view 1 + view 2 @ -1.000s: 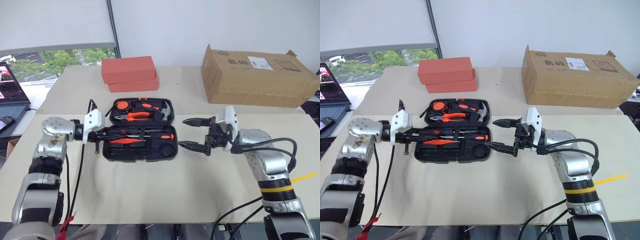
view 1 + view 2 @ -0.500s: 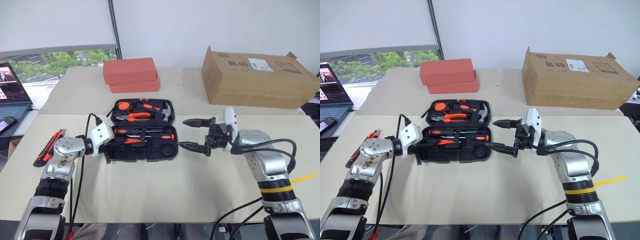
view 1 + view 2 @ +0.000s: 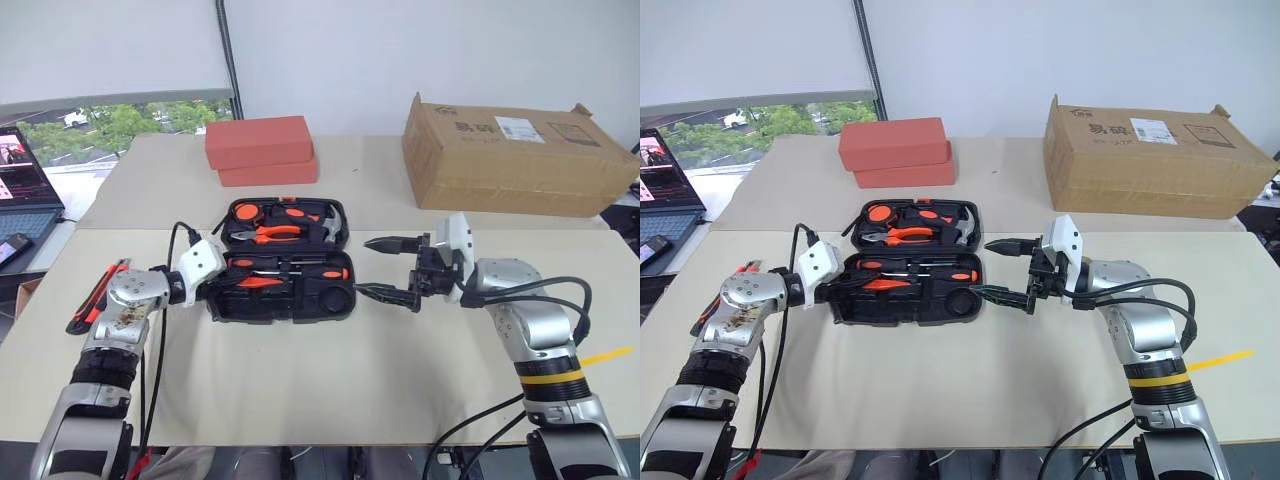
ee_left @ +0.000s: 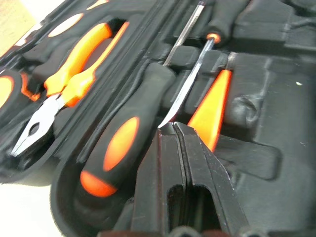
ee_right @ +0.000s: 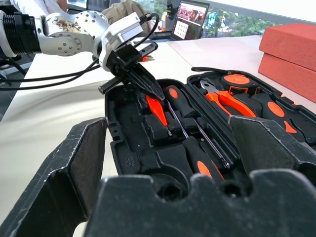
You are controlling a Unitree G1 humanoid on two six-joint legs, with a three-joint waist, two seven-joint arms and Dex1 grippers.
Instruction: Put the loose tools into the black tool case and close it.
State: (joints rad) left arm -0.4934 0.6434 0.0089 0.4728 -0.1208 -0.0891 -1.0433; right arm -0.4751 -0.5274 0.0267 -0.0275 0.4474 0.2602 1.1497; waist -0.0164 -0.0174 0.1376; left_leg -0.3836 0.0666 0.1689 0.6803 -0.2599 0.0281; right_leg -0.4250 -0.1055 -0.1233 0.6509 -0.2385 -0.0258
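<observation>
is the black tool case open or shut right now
Open: the black tool case lies flat with both halves spread, pliers and screwdrivers showing in its recesses.

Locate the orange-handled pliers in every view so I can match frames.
Left eye view: pliers in the middle of the case's far half.
Right eye view: pliers, same recess in the far half.
Left wrist view: pliers, in the half beyond the screwdrivers.
Right wrist view: pliers, in the half beyond the screwdrivers.
Shared landmark: the open black tool case.

Left hand, closed, over open black tool case.
</observation>
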